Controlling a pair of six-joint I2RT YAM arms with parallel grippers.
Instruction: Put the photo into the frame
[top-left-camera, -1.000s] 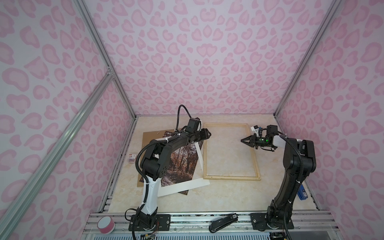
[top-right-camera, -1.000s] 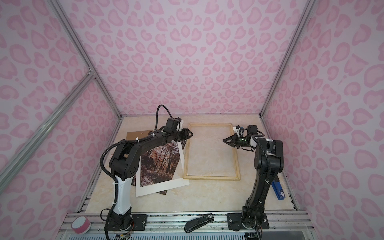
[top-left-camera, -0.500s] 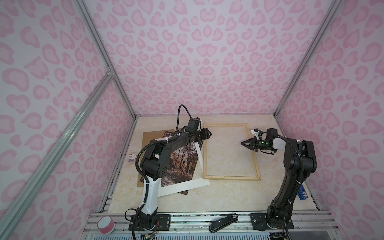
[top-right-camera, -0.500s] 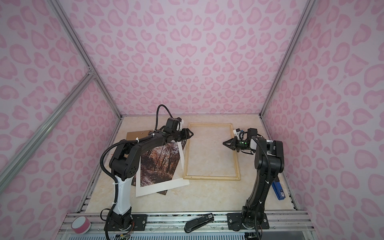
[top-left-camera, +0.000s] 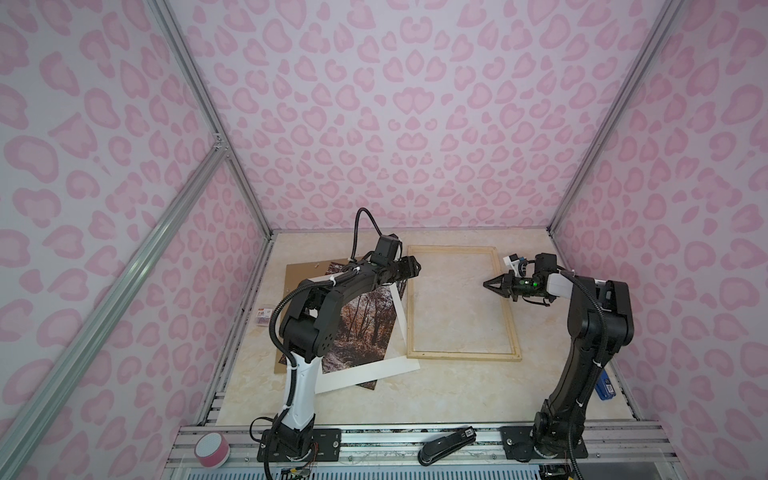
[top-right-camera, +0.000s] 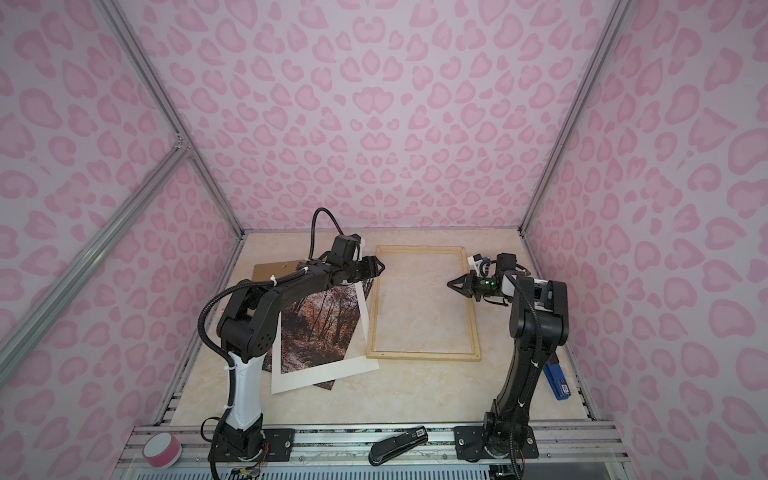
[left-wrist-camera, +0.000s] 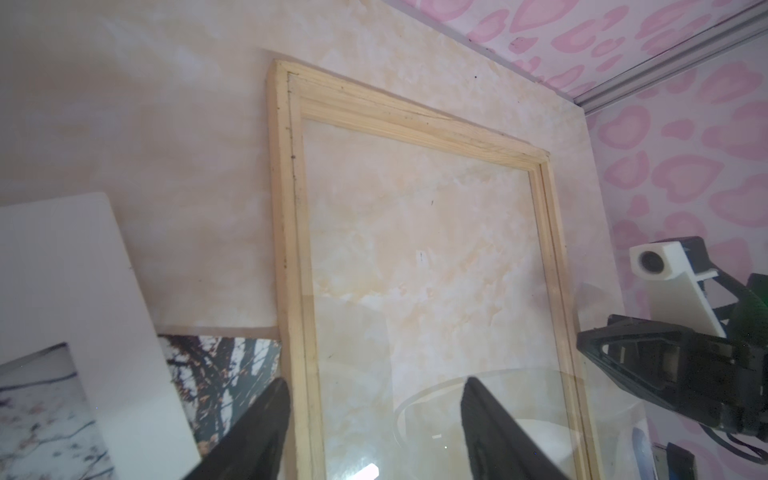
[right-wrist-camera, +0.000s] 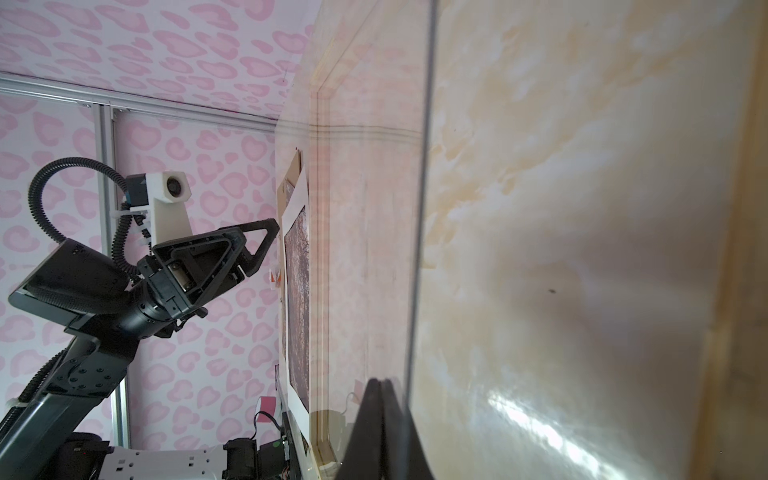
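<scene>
Pink heart-print walls (top-left-camera: 415, 124) box in a marbled tabletop (top-left-camera: 415, 399). At left, the photo (top-left-camera: 365, 324) lies face up on a brown backing board (top-left-camera: 307, 272), under a skewed white mat (top-left-camera: 374, 370), just beside the frame (top-left-camera: 461, 354) and not in it. The left gripper (top-left-camera: 413, 268) hangs over the frame's left rail, jaws apart and empty. At right, the right gripper (top-left-camera: 487, 285) hovers above the right rail, pinched tight.

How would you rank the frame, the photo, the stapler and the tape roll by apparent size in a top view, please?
1. frame
2. photo, partly covered
3. stapler
4. tape roll
</scene>
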